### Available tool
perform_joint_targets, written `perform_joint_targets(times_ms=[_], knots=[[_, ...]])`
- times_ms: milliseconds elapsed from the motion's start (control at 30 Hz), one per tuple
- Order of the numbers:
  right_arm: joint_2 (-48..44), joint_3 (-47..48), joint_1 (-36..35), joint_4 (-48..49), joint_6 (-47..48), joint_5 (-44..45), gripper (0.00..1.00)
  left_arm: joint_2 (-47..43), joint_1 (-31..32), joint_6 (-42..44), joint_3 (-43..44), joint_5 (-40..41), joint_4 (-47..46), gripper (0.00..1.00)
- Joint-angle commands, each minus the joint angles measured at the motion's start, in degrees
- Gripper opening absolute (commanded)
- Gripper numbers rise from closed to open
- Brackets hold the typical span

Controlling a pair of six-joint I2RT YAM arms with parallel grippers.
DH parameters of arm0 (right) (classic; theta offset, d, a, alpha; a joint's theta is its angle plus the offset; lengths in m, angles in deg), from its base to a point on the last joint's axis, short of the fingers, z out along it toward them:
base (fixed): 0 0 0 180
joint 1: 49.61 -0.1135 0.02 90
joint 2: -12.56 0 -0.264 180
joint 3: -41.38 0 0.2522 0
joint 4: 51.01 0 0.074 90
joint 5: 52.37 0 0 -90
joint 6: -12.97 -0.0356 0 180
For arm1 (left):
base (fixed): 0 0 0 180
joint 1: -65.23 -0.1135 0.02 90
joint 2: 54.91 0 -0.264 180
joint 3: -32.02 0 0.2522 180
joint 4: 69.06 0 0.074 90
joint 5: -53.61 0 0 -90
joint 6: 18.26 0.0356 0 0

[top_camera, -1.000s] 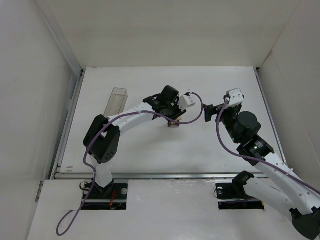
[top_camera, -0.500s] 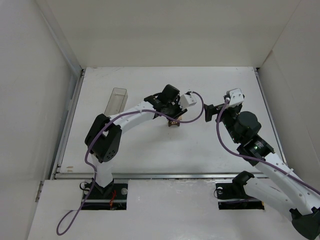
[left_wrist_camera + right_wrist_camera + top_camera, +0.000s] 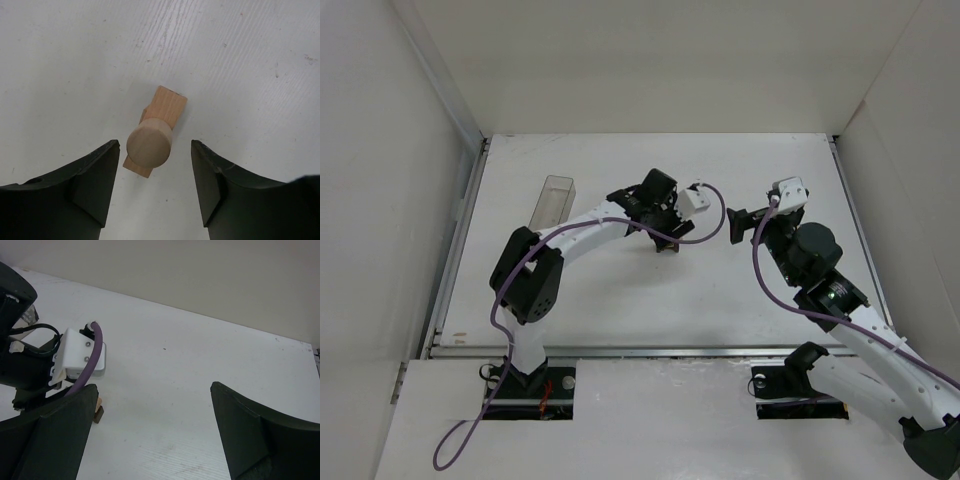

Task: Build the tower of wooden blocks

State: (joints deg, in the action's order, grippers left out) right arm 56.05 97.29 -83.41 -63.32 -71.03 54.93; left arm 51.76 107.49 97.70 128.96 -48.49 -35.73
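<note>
The wood block tower (image 3: 167, 106) shows from above in the left wrist view: a pale round cylinder top (image 3: 150, 141) stands on a pale tan block. My left gripper (image 3: 155, 142) is open, one jaw on each side of the cylinder, with a gap on both sides. In the top view the left gripper (image 3: 665, 240) covers the tower. In the right wrist view the tower (image 3: 99, 410) peeks out at the left with a dark brown block at its base. My right gripper (image 3: 732, 225) is open and empty, to the right of the tower; its own view (image 3: 154, 387) shows bare table between the jaws.
A clear plastic rectangular box (image 3: 552, 203) lies at the back left of the table. The left arm's white camera mount (image 3: 80, 357) and purple cable (image 3: 705, 225) hang between the two grippers. White walls enclose the table on three sides.
The left gripper has stayed in place over the tower, which showed below its tip in the top view earlier and is now covered. The right arm has not moved.
</note>
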Motion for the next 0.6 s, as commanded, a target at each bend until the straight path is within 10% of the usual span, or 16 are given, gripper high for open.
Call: perform_joint_targets(times_ms=[0,300,367,567], knots=[[-0.86,-0.49,0.23,0.74,0.15,-0.60,1.00,-0.68,-0.34,-0.03,1.90,-1.87,1.61,0.56],[-0.86,-0.49,0.23,0.22,0.15,-1.13,1.00,-3.83,-0.34,-0.55,3.74,-5.56,1.61,0.82],[-0.86,-0.49,0.23,-0.39,0.15,-1.74,1.00,-6.47,-0.86,-1.08,4.45,-6.18,1.61,1.00],[1.68,1.97,0.23,-3.64,-3.34,0.43,1.00,-12.98,-8.13,-7.20,6.30,-6.71,0.11,1.00]])
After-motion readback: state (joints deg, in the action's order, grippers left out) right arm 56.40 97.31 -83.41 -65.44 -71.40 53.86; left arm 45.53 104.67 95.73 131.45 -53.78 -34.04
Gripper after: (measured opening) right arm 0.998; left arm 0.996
